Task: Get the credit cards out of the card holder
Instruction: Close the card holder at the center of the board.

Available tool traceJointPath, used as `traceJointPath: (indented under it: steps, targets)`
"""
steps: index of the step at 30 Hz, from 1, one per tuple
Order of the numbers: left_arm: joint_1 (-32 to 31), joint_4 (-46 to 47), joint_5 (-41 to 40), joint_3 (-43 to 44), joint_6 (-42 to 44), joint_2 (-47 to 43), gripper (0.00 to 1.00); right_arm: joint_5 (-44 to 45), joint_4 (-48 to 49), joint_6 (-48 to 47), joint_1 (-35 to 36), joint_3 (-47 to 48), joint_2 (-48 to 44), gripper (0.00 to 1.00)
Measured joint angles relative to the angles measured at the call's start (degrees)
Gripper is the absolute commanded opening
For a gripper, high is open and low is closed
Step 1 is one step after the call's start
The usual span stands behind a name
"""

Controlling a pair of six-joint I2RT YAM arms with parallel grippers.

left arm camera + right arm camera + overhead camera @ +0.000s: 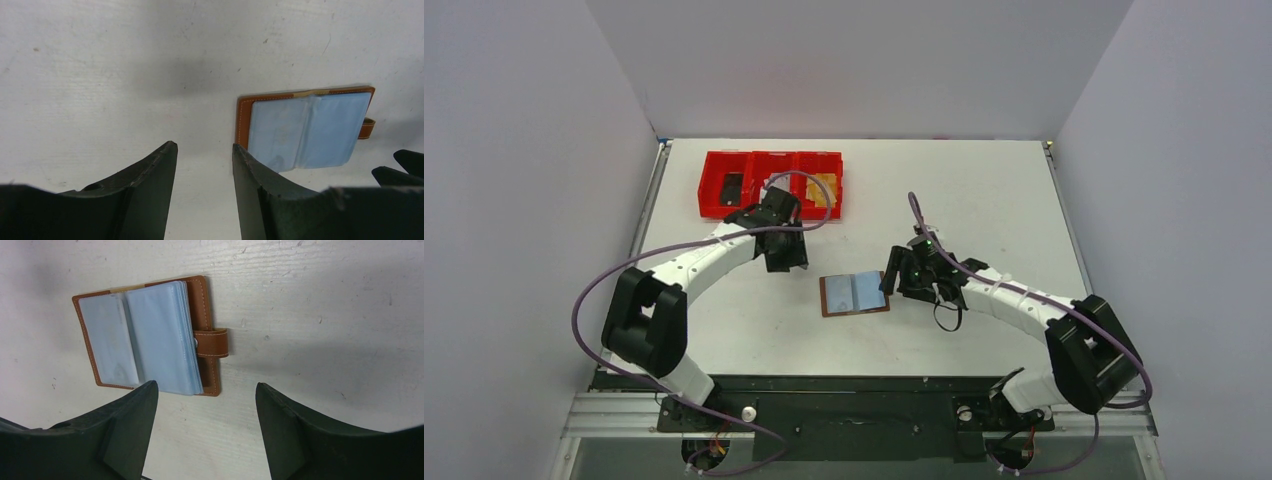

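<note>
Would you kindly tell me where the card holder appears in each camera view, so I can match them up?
Top external: the card holder lies open near the middle of the table.
Left wrist: the card holder sits right of centre.
Right wrist: the card holder sits upper left of centre.
Shared landmark: its pale blue sleeves, framed by brown leather, show in all three.

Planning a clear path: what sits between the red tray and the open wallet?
Only the left pincer, open, hanging over the bare table between tray and wallet; the top view shows it.
</note>
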Motion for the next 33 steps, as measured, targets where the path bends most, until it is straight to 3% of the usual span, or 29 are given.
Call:
traceJointPath:
  steps: [11,22,33]
  targets:
    - [-1.33,9.11,7.72,-12.44,-3.69,-1.44,0.43,1.2,0.85,-1.22,1.9,2.29,6.84,0.67]
    - [-1.33,16.31,14.21,-16.26,-6.12,-1.55,0.43,2.36,1.01,-1.99,3.8,5.97,12.46,0.64]
    - [-1.33,17.7,15.17,-16.57,-6.25,-1.07,0.43,3.58,1.25,-1.95,4.35,7.17,14.23,0.4]
